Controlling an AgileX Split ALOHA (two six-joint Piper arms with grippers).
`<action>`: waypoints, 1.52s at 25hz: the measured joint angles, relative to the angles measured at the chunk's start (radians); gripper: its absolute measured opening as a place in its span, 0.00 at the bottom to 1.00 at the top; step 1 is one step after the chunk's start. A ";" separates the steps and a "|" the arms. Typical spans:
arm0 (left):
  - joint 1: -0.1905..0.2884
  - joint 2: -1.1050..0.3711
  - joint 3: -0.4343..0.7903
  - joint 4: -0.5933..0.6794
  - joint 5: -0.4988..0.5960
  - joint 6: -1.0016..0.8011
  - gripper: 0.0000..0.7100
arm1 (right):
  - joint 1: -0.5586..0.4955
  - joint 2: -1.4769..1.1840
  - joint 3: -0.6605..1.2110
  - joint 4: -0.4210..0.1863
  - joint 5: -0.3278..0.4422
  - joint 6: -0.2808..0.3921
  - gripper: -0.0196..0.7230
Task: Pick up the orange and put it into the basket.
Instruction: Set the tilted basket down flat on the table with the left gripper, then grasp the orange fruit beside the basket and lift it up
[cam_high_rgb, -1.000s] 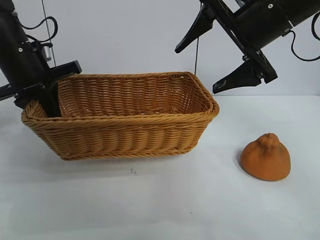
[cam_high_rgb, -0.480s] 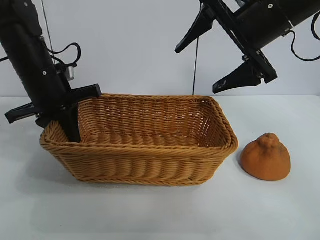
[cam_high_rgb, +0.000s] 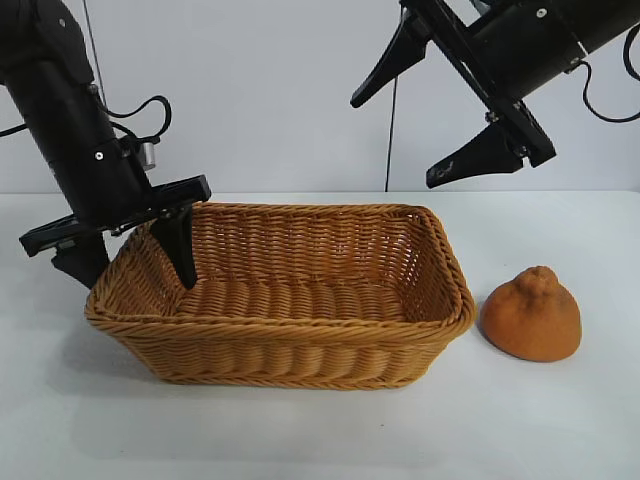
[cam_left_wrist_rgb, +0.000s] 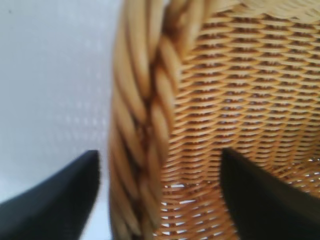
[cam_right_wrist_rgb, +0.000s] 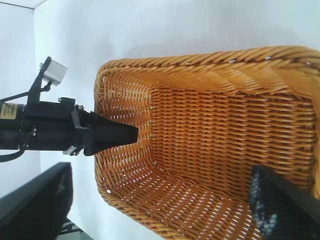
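Observation:
The orange (cam_high_rgb: 530, 315), dimpled with a knob on top, sits on the white table to the right of the basket (cam_high_rgb: 300, 322), a short gap between them. My left gripper (cam_high_rgb: 130, 262) stands open astride the basket's left rim (cam_left_wrist_rgb: 145, 100), one finger inside the basket and one outside, neither touching the wicker. The wrist view shows clear gaps on both sides of the braided rim. My right gripper (cam_high_rgb: 392, 140) hangs open high above the basket's right end, with nothing in it. The orange is out of both wrist views.
White tabletop (cam_high_rgb: 320, 430) lies open in front of the basket and around the orange. The right wrist view looks down into the basket (cam_right_wrist_rgb: 210, 125), with the left arm's finger (cam_right_wrist_rgb: 112, 137) at its far end. A thin cable (cam_high_rgb: 388, 150) hangs behind.
The left gripper lowered the basket onto the table and moved it to the right, closer to the orange, then opened and let go of the rim. The right arm and the orange have not moved.

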 joint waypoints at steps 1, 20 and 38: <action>0.000 -0.007 -0.007 0.000 0.004 0.000 0.84 | 0.000 0.000 0.000 0.000 0.000 0.000 0.90; 0.196 -0.107 -0.247 0.357 0.183 0.005 0.87 | 0.000 0.000 0.000 -0.022 0.004 0.000 0.90; 0.221 -0.517 0.174 0.357 0.185 0.059 0.87 | 0.000 0.000 0.000 -0.026 0.006 0.000 0.90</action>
